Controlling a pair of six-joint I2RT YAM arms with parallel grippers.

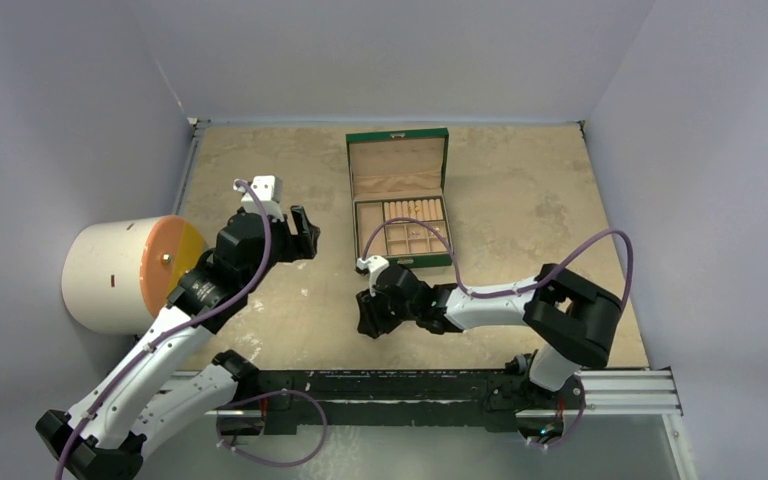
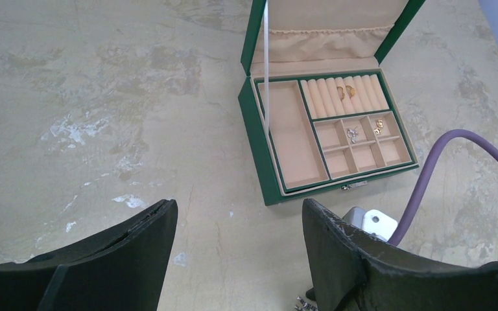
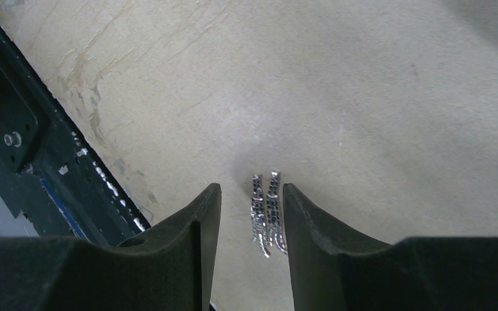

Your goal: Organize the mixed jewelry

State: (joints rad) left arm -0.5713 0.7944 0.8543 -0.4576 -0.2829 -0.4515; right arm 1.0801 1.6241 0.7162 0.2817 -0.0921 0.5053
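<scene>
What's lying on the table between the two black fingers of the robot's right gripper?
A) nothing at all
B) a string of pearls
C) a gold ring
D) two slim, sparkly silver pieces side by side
D: the right wrist view shows two slim, sparkly silver jewelry pieces lying side by side on the beige table, between the parted fingers of the right gripper.

White arms with black joints trail purple cables and end in black, wedge-shaped jaws.

At lower centre, glittering silver-toned metal is seen on the paired earrings — the table is rendered matt and scuffed.
</scene>
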